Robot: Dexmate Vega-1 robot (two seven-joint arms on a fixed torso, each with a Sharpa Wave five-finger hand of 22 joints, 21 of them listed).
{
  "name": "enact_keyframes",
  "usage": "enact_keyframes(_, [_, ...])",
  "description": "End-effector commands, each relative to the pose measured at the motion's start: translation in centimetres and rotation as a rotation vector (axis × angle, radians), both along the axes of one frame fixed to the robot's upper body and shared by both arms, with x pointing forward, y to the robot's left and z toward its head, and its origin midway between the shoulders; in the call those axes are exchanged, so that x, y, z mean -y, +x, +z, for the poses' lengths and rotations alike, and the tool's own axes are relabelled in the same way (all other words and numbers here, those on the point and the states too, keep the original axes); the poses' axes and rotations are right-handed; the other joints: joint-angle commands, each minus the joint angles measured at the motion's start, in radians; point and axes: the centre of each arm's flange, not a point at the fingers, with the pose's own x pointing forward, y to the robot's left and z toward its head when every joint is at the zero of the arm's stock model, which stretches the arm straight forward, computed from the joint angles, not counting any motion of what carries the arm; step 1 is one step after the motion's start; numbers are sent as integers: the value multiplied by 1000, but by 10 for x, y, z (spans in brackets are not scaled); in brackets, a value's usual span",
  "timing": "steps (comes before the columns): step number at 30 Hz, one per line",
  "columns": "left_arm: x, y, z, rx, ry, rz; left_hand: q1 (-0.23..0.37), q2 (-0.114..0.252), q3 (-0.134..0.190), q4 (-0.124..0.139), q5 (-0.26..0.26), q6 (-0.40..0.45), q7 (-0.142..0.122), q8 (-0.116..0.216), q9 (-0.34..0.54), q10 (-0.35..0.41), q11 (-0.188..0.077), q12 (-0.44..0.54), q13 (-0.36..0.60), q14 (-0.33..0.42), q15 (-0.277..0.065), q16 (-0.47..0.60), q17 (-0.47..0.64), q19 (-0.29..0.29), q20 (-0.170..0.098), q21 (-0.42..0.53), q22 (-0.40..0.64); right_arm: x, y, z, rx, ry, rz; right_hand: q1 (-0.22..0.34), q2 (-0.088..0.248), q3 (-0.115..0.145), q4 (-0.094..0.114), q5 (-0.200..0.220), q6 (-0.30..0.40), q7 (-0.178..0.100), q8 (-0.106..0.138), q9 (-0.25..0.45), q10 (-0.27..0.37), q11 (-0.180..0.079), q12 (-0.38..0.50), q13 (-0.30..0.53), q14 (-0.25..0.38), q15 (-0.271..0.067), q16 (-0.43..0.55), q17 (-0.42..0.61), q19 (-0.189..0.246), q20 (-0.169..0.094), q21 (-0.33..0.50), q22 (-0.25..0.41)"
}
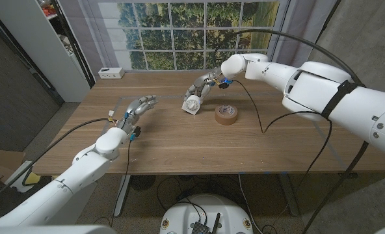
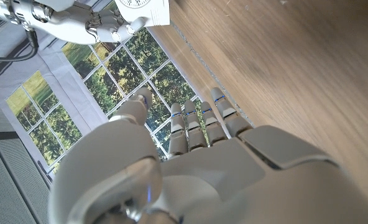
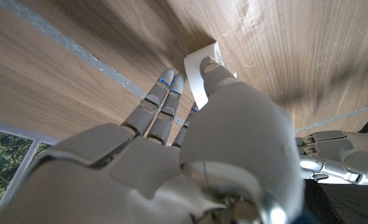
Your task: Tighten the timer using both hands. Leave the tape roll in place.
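The white timer (image 1: 191, 104) stands on the wooden table (image 1: 179, 146), a little behind its middle, dial facing the front. My right hand (image 1: 204, 84) reaches down on it from behind. In the right wrist view the thumb lies on the timer's white edge (image 3: 199, 65) with the fingers (image 3: 162, 99) along its other side, so the hand grips it. The brown tape roll (image 1: 226, 114) lies flat just right of the timer. My left hand (image 1: 138, 108) hovers left of the timer, empty with fingers spread. In the left wrist view its fingers (image 2: 199, 121) point toward the timer (image 2: 145, 9).
A small white box (image 1: 110, 73) sits at the table's back left edge. A black cable (image 1: 257, 114) loops over the table right of the tape roll. A grey cabinet (image 1: 43, 45) stands at the left and a window (image 1: 192, 26) lies behind the table.
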Motion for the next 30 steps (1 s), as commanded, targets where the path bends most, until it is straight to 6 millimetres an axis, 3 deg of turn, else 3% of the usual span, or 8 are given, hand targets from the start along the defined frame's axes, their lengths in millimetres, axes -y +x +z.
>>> enact_keyframes(1, [6,5,2,4,20,0,11,-1,0,-5,5,6,-2,3,3,2,-1,3,4,6,-2,-1,2,6,0,-5,4,2,1,-19,-55,41,12,1,-10,-1,-3,-4,122,120,2,0,6,7,7,7,14,-181,-7,5,10,-40,8,2])
enact_keyframes(10, [8,2,-2,-10,29,23,16,-1,-3,-4,4,4,-4,2,3,1,1,3,6,5,-3,-1,2,6,1,-9,4,-17,-5,-30,-14,-23,51,-16,-19,-7,-2,-6,112,120,-8,-1,-15,11,2,15,10,-177,-22,1,6,-37,10,2])
enact_keyframes(18, [10,-1,-4,-18,55,52,20,-1,-5,-3,4,3,-5,1,4,1,-1,3,7,6,-3,-1,2,7,2,-11,4,-28,-16,-25,36,-89,88,-44,-27,-19,1,-11,64,117,-44,-11,-96,8,-27,25,-39,-168,-57,0,-28,-15,4,5])
enact_keyframes(23, [11,-2,-8,-15,51,67,23,1,-6,-3,4,3,-8,0,4,2,0,3,8,7,-4,0,3,7,2,-13,4,-38,-33,-18,127,-150,110,-60,-30,-26,-1,-15,0,117,-85,-24,-161,0,-56,30,-96,-164,-81,9,-59,-5,-2,6])
enact_keyframes(26, [11,-1,-9,-13,54,71,25,1,-7,-3,5,2,-9,0,4,3,0,4,9,6,-5,0,3,7,2,-15,4,-42,-40,-14,151,-174,116,-79,-24,-29,2,-18,-59,115,-122,-37,-223,1,-86,33,-170,-148,-112,16,-80,6,-4,7])
enact_keyframes(30, [11,0,-11,-10,47,71,27,2,-7,-2,5,4,-13,0,5,3,-3,4,10,7,-6,0,3,6,3,-16,4,-49,-48,-10,176,-224,129,-81,-22,-24,-5,-19,-100,115,-146,-47,-277,2,-113,32,-219,-126,-136,20,-95,12,-6,7])
